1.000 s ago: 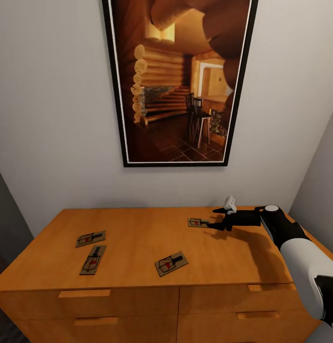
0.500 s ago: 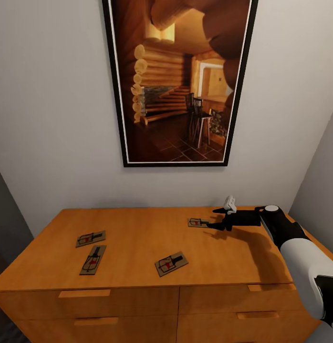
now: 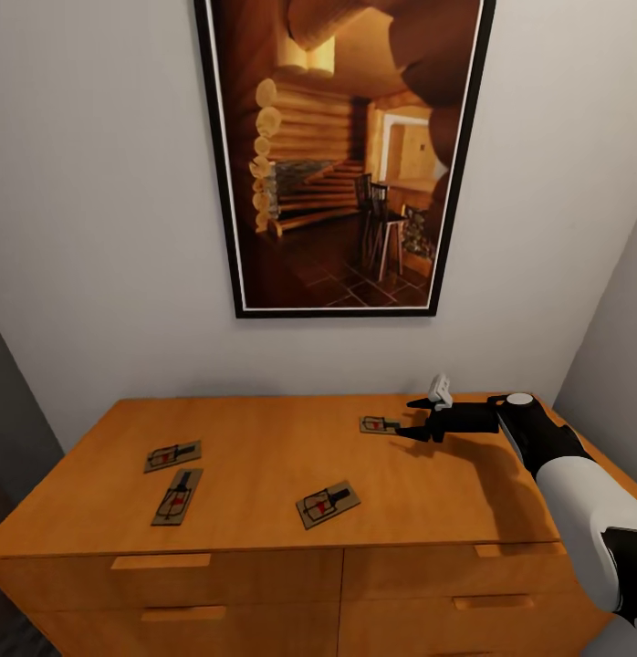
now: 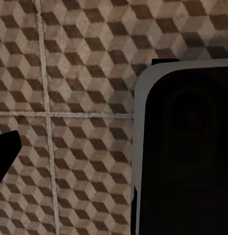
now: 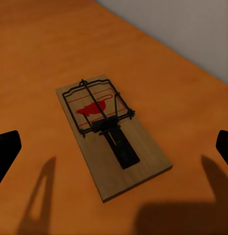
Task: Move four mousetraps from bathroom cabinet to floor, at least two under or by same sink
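Several mousetraps lie flat on top of the orange-brown cabinet (image 3: 255, 438): one at the back right (image 3: 381, 425), one near the front middle (image 3: 328, 504), and two close together at the left (image 3: 172, 455) (image 3: 178, 496). My right gripper (image 3: 405, 419) hovers open just right of the back-right mousetrap (image 5: 111, 129), which lies between and ahead of its spread fingertips (image 5: 6, 152). The left wrist view looks down on the cube-patterned bathroom floor (image 4: 69, 73), with one black fingertip (image 4: 5, 152) at the picture's edge, beside a dark rounded part of the robot (image 4: 187, 152).
A large framed picture (image 3: 341, 155) of a log cabin room hangs on the pale wall behind the cabinet. A grey wall (image 3: 620, 365) closes in on the cabinet's right end. The drawers (image 3: 163, 561) below the top are shut.
The head view has shifted very slightly. The right arm and the mousetraps have not moved.
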Tool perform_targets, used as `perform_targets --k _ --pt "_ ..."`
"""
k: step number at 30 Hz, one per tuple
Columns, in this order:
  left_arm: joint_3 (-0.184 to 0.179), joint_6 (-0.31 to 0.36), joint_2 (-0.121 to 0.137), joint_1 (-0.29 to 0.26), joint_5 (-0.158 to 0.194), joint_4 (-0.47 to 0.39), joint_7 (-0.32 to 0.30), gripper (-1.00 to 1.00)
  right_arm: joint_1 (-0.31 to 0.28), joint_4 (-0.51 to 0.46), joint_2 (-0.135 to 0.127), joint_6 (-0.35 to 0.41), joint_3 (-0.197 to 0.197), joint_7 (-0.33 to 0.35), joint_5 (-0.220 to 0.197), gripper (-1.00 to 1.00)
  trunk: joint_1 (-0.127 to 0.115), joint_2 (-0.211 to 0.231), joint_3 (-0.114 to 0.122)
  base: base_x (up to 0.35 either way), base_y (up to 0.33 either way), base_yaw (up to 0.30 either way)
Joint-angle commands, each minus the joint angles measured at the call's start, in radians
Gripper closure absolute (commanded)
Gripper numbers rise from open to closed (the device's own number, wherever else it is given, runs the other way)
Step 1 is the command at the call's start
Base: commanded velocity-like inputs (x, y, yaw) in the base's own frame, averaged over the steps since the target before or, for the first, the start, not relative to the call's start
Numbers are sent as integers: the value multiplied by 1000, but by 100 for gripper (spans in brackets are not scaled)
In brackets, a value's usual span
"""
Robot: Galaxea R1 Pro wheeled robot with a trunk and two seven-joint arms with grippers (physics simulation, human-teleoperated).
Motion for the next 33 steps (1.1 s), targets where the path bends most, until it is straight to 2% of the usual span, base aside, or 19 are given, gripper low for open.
perform_targets --k 1,33 --pt "-1 -5 0 -1 -1 2 3 -100 -1 -1 1 5 -7 6 9 -100 0 0 -2 0 0 0" --pt "-1 -5 0 -1 -1 2 3 -100 -1 2 1 5 -7 6 9 -100 0 0 -15 0 0 0"
